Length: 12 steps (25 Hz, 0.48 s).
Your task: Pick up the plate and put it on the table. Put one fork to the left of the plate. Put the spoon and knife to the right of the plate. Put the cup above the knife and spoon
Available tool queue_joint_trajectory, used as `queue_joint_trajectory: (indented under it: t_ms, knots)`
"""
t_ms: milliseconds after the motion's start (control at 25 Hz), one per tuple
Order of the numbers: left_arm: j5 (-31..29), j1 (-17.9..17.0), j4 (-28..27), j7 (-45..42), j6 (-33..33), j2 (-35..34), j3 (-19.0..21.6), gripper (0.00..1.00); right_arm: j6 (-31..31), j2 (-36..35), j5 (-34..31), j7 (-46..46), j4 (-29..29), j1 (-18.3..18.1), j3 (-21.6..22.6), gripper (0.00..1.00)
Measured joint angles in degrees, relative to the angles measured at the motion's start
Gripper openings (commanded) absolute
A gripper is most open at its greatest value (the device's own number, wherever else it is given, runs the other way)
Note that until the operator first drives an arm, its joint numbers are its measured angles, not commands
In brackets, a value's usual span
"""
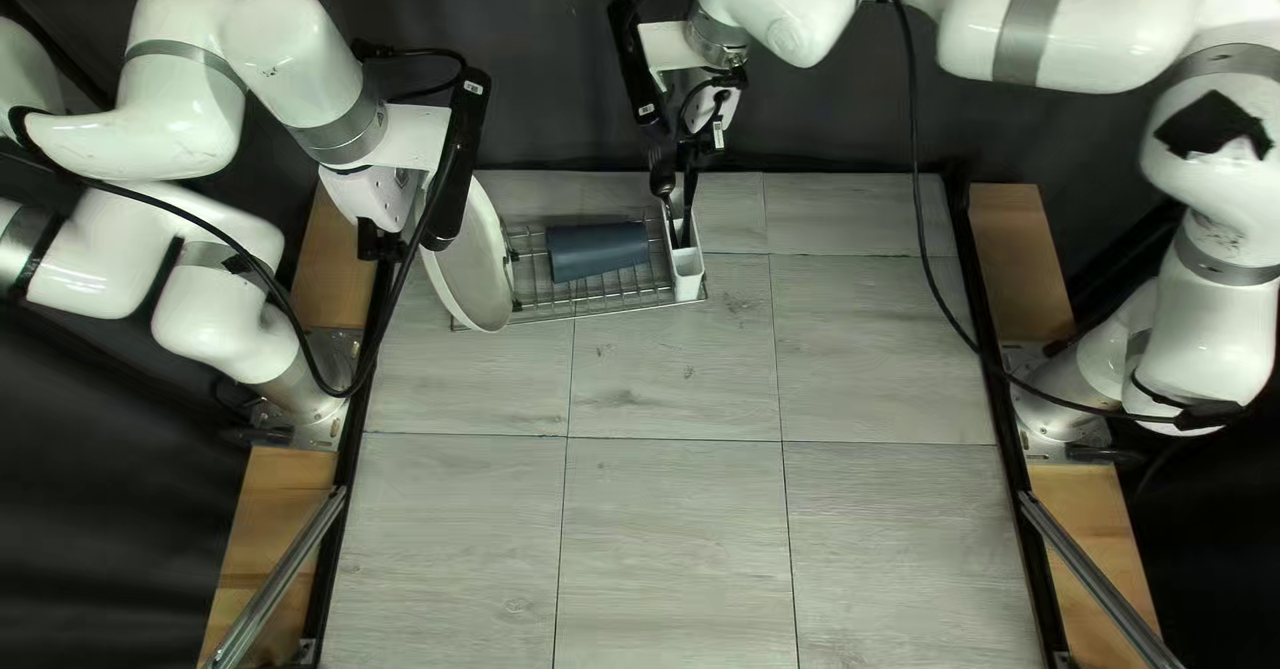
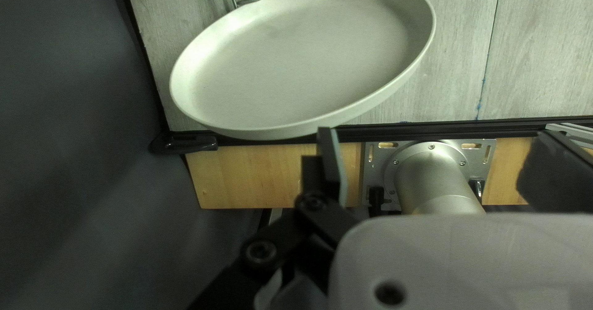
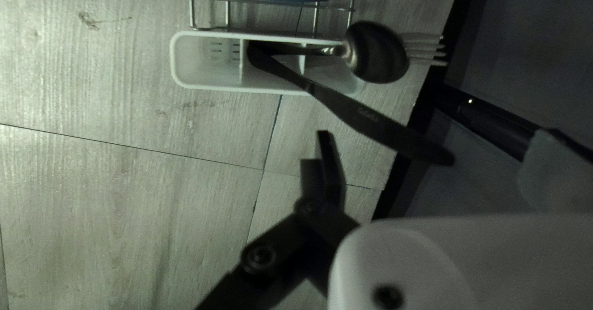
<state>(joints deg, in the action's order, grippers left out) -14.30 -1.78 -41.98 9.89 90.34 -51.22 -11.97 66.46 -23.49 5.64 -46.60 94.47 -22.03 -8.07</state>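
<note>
Left jaws [image 2: 327, 138]: near the plate rim; can't tell how wide, or if gripping.
Plate [image 1: 470, 269]: tilted, at the rack's [image 3: 228, 0] left end; looks stiff, maybe slippery; pinch its rim.
Cup [image 1: 598, 252]: lying in the rack; likely light; grab around its sides.
Fork [image 3: 425, 51], spoon [image 3: 378, 53], knife [image 3: 383, 124]: in the white holder [image 1: 686, 269]; thin, hard; pinch the tops. Knife has tiny print.
Right jaws [image 3: 323, 138]: near the knife; can't tell how wide, no grip seen.

Grey wood-grain table [image 1: 667, 536] — wire rack [image 1: 607, 309] on it, near far edge

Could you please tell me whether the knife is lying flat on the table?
No, the right wrist view shows the knife slanting out of the white cutlery holder, beside the spoon.
</note>
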Motion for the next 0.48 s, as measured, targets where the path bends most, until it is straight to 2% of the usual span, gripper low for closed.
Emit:
queue_joint_trajectory:
  t_ms: [480]
  knots:
    - [0.0, 0.0, 0.0, 0.0, 0.0, 0.0, 0.0, 1.0, 5.2, 4.7, -1.0, 2.2, -1.2, 1.6, 0.4, 0.0]
